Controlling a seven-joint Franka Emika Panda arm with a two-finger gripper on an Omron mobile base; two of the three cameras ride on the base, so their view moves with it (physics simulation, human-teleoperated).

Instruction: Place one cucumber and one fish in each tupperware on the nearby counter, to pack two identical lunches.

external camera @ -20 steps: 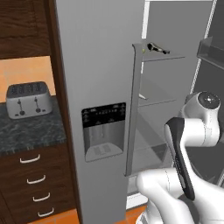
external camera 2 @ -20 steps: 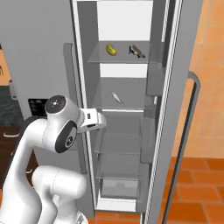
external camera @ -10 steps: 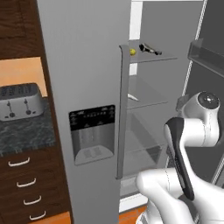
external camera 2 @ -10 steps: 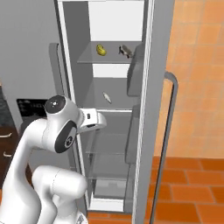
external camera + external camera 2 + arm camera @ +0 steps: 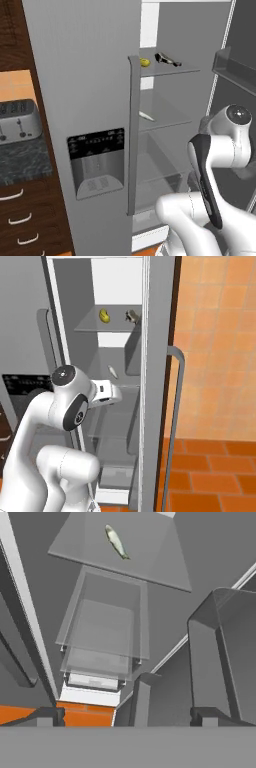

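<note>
View swung right; fish (image 5: pixel 115 541) far beyond open hand (image 5: pixel 124 716).

1 cucumber (image 5: pixel 145 62), 2 fish (image 5: pixel 167 59), 1 toaster (image 5: pixel 17 120).

Near the top centre of the frame a slim silvery grey-green fish (image 5: pixel 116 542) lies alone on a clear glass shelf (image 5: pixel 150 562). Below it sit stacked transparent drawers (image 5: pixel 102 637). My dark fingertips (image 5: pixel 46 717) stand wide apart at the bottom corners.
</note>
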